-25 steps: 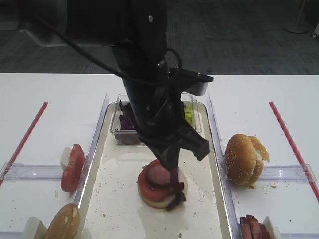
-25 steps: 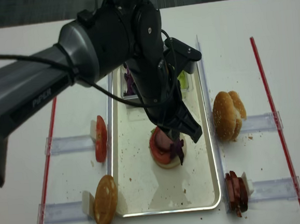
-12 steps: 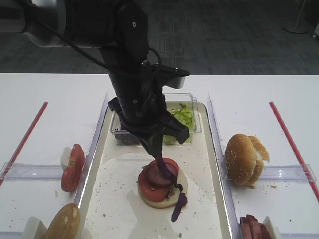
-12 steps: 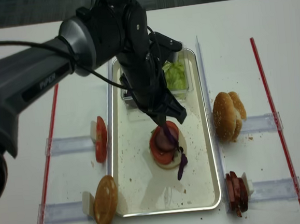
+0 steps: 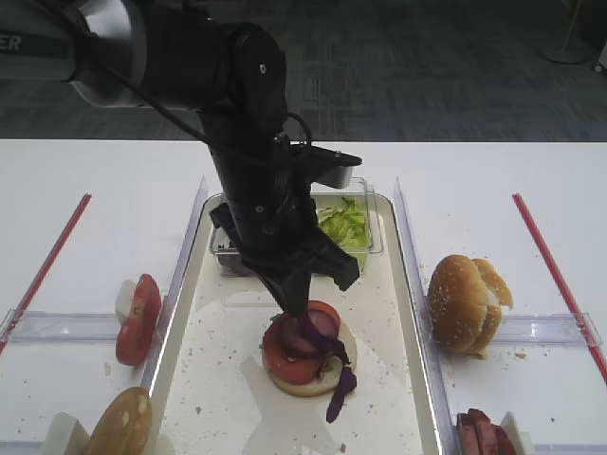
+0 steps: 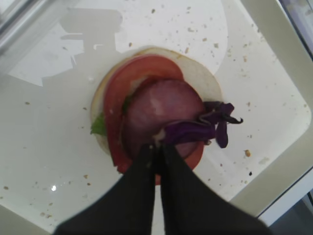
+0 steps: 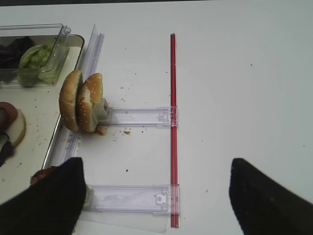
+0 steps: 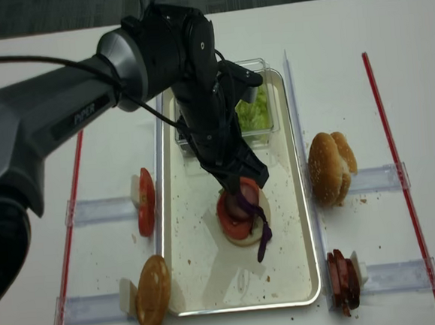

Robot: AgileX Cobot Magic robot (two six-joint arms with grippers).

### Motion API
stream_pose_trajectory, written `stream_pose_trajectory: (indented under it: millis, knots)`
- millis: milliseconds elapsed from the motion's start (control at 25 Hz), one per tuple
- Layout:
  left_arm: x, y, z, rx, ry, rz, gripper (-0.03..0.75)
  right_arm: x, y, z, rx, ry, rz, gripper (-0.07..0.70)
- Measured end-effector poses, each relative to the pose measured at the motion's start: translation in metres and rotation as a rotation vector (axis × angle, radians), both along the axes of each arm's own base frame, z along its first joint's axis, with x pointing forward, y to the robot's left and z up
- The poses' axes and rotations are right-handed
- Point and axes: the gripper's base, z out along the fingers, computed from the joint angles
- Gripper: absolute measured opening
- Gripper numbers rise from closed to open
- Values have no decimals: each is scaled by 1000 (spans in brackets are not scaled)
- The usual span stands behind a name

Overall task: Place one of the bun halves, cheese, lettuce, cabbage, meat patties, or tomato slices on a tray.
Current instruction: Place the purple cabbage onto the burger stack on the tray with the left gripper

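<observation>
On the cream tray [image 5: 218, 379] lies a stack: a bun half [image 6: 200, 73], a tomato slice [image 6: 122, 93] and a meat patty [image 6: 156, 105], with a bit of lettuce [image 6: 98, 127] at its edge. My left gripper [image 6: 157, 146] hangs just over the patty, shut on one end of a purple cabbage strip [image 6: 195, 129]. The strip trails off the stack's near right side [image 5: 340, 379]. My right gripper [image 7: 156, 164] is open above the bare table right of the tray, holding nothing.
A clear box [image 5: 365, 251] with lettuce [image 5: 341, 223] and dark cabbage [image 7: 14, 49] stands at the tray's far end. Bun halves [image 5: 465, 299] and meat patties [image 5: 479, 431] sit in holders on the right. Tomato slices [image 5: 140, 318] and a bun [image 5: 119, 427] sit on the left. Red strips [image 5: 545, 256] flank both sides.
The left gripper sank toward the stack and swung left, bringing the cabbage strip down onto it. The lettuce box is uncovered now.
</observation>
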Motion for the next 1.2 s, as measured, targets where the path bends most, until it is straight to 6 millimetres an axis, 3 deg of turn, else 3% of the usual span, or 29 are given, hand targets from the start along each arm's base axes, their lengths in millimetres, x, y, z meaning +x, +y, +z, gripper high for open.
stream_pose_trajectory:
  millis: [200, 440, 560, 960, 1200]
  knots:
    - [0, 0, 0, 1, -1, -1, 43, 0, 0, 0, 0, 0, 0, 615]
    - [2, 4, -1, 41, -26, 6, 281, 0, 0, 0, 0, 0, 0, 615]
    - [4, 6, -1, 62, -38, 18, 364, 0, 0, 0, 0, 0, 0, 615]
    - [4, 6, -1, 73, -35, 20, 400, 0, 0, 0, 0, 0, 0, 615]
    - [8, 3, 21, 59, -51, 16, 400, 0, 0, 0, 0, 0, 0, 615]
